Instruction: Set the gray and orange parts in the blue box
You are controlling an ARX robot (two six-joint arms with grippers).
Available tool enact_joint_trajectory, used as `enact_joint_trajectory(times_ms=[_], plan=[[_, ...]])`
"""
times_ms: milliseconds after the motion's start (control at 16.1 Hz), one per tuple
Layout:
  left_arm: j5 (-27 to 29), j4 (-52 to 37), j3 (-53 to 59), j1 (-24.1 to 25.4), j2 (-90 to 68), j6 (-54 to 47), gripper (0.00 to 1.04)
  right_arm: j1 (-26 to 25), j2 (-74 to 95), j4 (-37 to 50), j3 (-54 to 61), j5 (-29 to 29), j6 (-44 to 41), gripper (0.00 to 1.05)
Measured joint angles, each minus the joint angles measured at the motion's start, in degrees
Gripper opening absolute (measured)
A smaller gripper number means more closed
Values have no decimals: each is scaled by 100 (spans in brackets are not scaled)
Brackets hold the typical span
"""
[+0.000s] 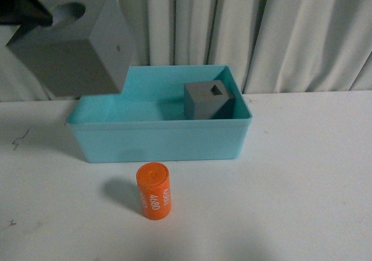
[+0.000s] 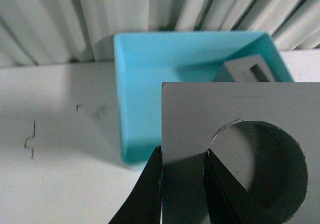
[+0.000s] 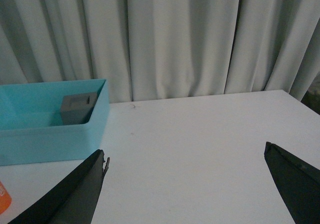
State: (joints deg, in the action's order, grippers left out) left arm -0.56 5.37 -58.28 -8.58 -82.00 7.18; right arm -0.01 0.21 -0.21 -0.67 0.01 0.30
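Note:
The gray cube with the round recess (image 1: 75, 46) hangs tilted in the air above the left end of the blue box (image 1: 157, 140). My left gripper (image 1: 40, 17) is shut on it. In the left wrist view the two fingers clamp the cube's wall (image 2: 240, 114) beside the recess, left gripper (image 2: 183, 151). The gray cube with the rectangular recess (image 1: 208, 101) sits inside the box at its right back corner. The orange cylinder (image 1: 154, 191) with white digits lies on the table in front of the box. My right gripper (image 3: 185, 151) is open over bare table, right of the box (image 3: 50, 134).
A white table (image 1: 302, 185) carries everything, and pale curtains (image 1: 279, 34) hang close behind the box. Small dark marks (image 1: 20, 138) dot the table to the left. The right wrist view shows a sliver of the orange cylinder (image 3: 2, 199).

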Motion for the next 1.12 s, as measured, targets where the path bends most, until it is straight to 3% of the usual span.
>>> enact_joint_trajectory(times_ms=[436,1120], plan=[[636,-330,-1381,-302,-1917,-168,18,0,0,0,0,0,0,98],[1233,-988,-1974,-271,-3585,-1029,18,0,-2,0,0,0,0,98]])
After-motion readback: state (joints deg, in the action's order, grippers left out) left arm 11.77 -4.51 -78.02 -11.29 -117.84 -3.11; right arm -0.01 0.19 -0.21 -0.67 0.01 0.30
